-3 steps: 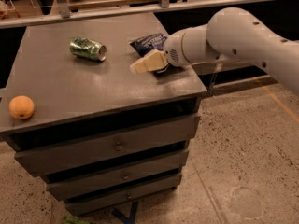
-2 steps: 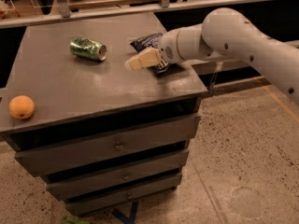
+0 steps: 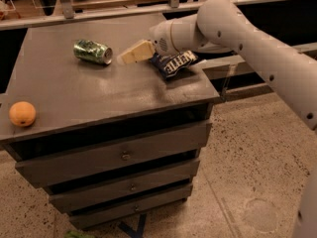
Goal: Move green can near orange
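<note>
The green can point(image 3: 92, 52) lies on its side at the back of the bench point(image 3: 99, 95), well apart from the orange point(image 3: 22, 114) at the front left edge. The claw point(image 3: 134, 52) hangs just beside the can, seemingly not touching it; whether wide or narrow I cannot tell

Office-like room: tool point(image 3: 123, 58) over drawer cabinet point(image 3: 99, 100), speckled floor point(image 3: 257, 152).

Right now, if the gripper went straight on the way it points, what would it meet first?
Likely the green can: the gripper, above the cabinet top beside the chip bag, points toward it with nothing between, though depth is unclear.
</note>
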### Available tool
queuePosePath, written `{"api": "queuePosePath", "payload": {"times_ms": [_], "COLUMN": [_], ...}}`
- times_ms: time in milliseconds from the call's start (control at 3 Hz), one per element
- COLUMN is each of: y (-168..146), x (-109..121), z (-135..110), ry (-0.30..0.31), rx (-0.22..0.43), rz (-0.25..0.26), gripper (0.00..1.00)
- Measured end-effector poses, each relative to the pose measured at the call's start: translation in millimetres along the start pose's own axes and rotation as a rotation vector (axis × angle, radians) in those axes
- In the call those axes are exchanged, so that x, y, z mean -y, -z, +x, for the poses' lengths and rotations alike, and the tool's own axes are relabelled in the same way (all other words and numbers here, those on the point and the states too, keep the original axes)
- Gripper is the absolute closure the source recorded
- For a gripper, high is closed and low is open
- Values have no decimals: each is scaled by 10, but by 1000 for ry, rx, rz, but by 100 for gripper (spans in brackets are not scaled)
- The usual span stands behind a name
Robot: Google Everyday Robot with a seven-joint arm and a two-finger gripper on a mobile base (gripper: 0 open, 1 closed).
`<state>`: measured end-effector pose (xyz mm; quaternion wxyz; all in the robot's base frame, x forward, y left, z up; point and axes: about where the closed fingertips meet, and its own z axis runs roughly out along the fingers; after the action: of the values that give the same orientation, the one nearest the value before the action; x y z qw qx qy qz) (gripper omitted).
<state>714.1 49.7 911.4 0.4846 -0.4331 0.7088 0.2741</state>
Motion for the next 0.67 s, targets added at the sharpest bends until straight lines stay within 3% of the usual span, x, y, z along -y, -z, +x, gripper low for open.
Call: {"api": "queuePosePath", "payload": {"times_ms": [667], "y": [-534], "x": [82], "z": [-68], "ry": [19], "rx": [-41], "rz": [-17], "gripper": [0]}}
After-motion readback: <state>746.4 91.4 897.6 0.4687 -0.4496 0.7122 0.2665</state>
